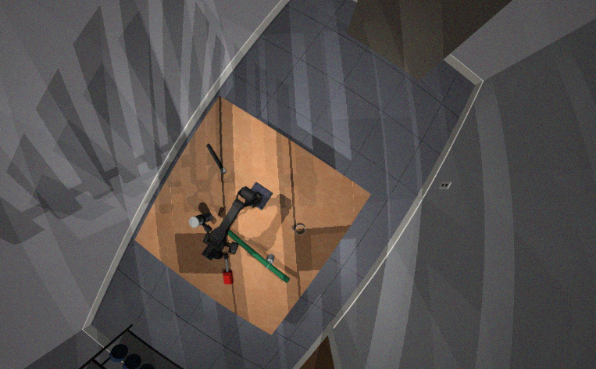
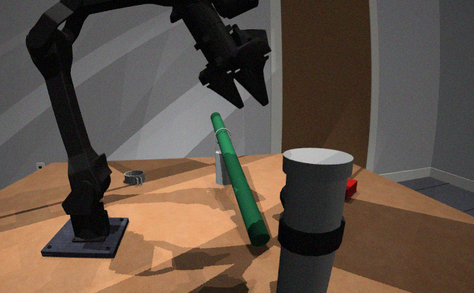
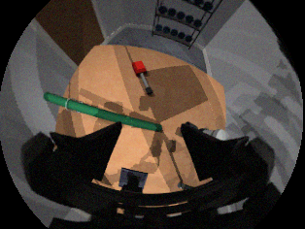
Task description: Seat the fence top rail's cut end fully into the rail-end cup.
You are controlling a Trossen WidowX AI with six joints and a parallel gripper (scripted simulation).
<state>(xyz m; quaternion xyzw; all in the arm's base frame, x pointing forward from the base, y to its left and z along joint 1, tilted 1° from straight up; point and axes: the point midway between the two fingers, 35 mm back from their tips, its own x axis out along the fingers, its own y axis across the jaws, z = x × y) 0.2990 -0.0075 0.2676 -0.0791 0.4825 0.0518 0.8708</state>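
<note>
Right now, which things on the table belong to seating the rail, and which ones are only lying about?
Belong to the job:
- green top rail, low end on the table
- loop cap on the small post
- big post with dark brace band
- open gripper, above the rail

Lying about:
- spare grey band
- red-headed tool
- dark rod
</note>
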